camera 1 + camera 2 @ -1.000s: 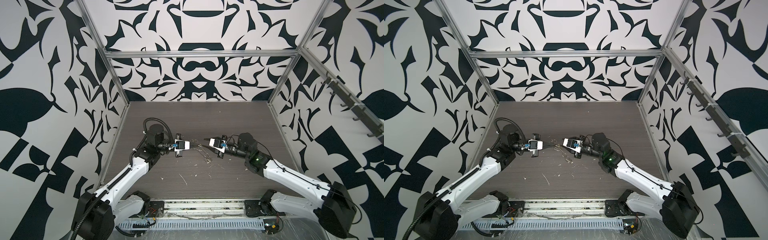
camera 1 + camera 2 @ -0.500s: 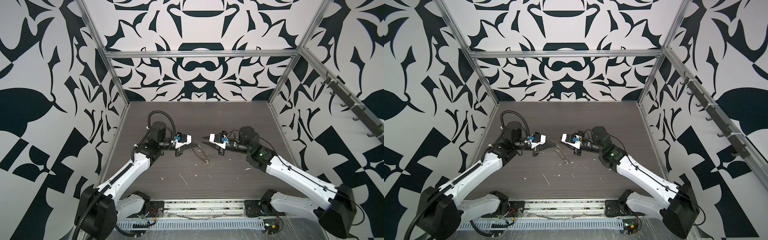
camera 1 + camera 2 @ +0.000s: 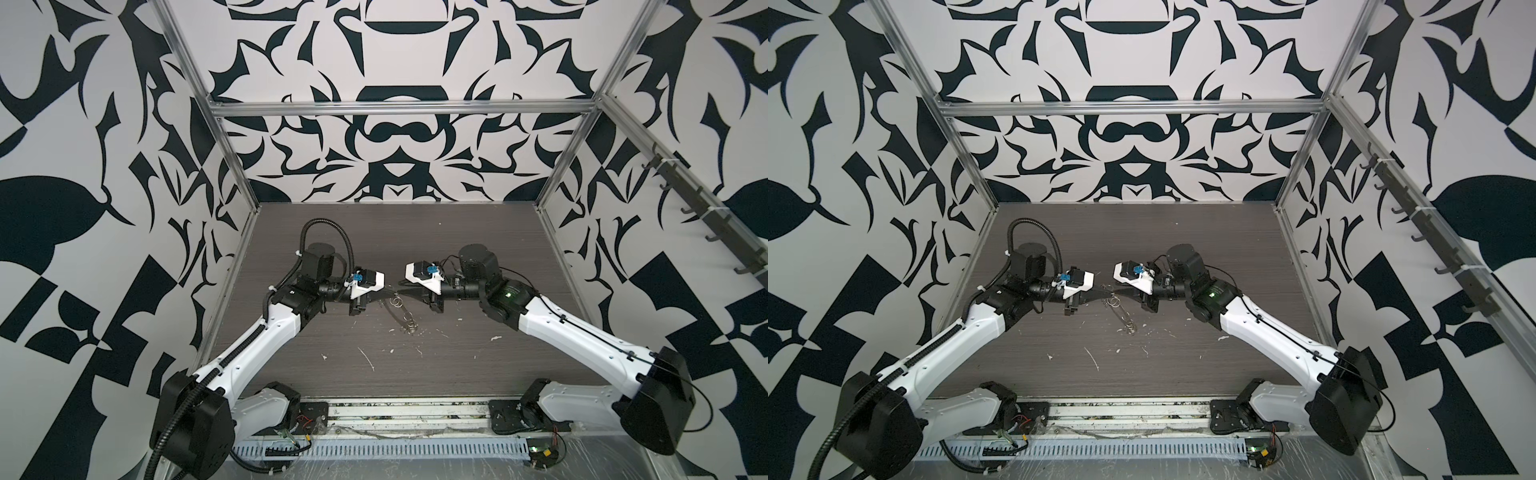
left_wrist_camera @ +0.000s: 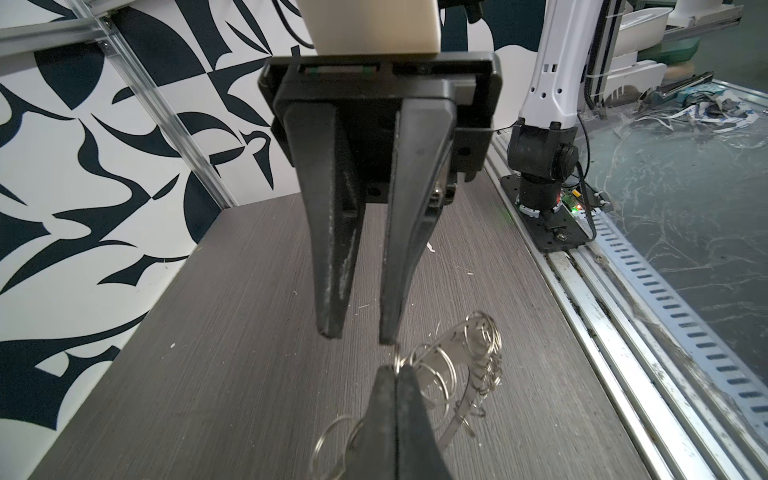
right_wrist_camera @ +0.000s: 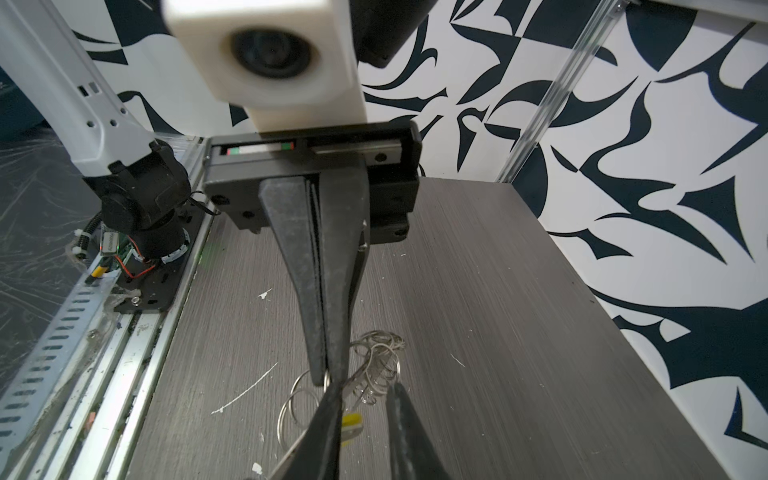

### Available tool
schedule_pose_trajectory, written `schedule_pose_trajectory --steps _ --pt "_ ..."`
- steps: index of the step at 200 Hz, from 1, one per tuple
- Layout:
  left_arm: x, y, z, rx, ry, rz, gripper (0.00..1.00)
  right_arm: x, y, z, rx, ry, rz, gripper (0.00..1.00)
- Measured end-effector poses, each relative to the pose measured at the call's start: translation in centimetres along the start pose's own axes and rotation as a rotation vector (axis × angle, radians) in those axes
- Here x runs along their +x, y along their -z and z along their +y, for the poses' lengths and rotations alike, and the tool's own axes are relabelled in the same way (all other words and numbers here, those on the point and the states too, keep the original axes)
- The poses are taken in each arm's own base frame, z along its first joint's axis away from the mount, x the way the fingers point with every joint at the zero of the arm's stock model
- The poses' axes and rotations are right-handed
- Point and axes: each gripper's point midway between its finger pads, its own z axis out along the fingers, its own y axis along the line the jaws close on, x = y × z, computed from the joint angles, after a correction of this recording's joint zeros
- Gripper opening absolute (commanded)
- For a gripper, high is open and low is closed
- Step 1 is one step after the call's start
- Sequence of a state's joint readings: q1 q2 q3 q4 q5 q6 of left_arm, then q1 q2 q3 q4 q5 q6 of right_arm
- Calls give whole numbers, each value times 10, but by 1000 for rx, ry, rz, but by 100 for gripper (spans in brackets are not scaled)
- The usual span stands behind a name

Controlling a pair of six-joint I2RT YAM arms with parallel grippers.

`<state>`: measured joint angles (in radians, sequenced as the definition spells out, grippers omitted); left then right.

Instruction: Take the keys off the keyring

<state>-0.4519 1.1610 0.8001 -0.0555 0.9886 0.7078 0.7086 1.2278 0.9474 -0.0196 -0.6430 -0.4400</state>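
Keyring [image 4: 455, 345] (yellow key [image 5: 351, 420] among its loops) hangs pinched in left jaws; right jaws stand apart, just beside.

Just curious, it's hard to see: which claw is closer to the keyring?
Left. The left gripper is shut on the keyring, holding it; the right gripper hovers close by, jaws open.

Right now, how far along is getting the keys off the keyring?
Nothing looks done: the yellow key still seems attached to the keyring. In hand: the left gripper is shut on the keyring, while the right gripper is open beside it, gripping nothing. Left: freeing the key.
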Motion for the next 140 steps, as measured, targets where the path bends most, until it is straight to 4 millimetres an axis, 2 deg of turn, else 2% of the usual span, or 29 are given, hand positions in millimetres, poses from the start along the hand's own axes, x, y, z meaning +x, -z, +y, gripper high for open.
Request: schedule_pose_trajectory --steps 53,85,108,119,128,140 --pt "1 0 1 -6 -4 6 0 1 -1 8 -46 -34 8 27" --pt "1 0 1 -6 -14 7 0 6 -6 7 -55 -49 21 18" --pt "2 0 2 -11 -23 11 0 8 -8 7 -65 -59 29 15" --pt "2 0 3 -15 -25 12 0 7 -9 7 -67 -61 30 10" --pt "2 0 3 -16 -26 12 0 7 -9 6 -68 -54 31 0" --pt "3 1 3 -18 -25 15 0 8 -9 7 -73 -62 34 0"
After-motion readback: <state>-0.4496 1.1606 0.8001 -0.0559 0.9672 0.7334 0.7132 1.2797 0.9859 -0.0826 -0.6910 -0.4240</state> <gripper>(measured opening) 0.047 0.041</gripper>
